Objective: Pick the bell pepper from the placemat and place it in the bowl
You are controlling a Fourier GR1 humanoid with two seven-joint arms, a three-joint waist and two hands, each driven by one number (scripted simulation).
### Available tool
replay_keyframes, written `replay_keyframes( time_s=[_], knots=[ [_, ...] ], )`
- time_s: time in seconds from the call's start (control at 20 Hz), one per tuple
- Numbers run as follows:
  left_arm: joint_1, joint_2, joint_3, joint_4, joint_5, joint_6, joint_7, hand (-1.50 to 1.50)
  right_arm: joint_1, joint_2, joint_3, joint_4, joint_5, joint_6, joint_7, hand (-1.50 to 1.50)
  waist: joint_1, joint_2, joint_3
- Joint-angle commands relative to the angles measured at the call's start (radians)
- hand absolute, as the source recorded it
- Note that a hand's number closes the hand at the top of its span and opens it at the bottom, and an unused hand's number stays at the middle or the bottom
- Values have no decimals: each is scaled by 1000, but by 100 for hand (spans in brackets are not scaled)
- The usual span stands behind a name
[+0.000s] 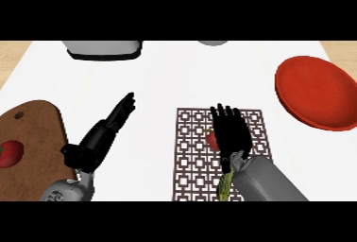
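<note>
A brown patterned placemat lies in the middle of the white counter. On it sits the red bell pepper, mostly hidden behind my right hand, whose fingers point straight away from me and cover the pepper's right side. Only a red sliver shows at the hand's left edge. The red bowl stands at the right, apart from the placemat. My left hand hovers left of the placemat with straight fingers, holding nothing.
A wooden cutting board with a tomato lies at the left edge. A grey and black appliance stands at the back left. A green stalk lies on the placemat near my right wrist.
</note>
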Motion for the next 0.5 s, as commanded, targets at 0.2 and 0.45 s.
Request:
replay_keyframes(
  time_s=[0.2,0.45],
  knots=[
    [0,1,56,-9,17,-51,27,0,-9,26,-87,64,31,-40,-155,150,1,0,0],
    [3,-39,34,31,-34,-35,-17,0,-81,38,-96,181,117,-145,-260,150,2,1,0]
  ],
)
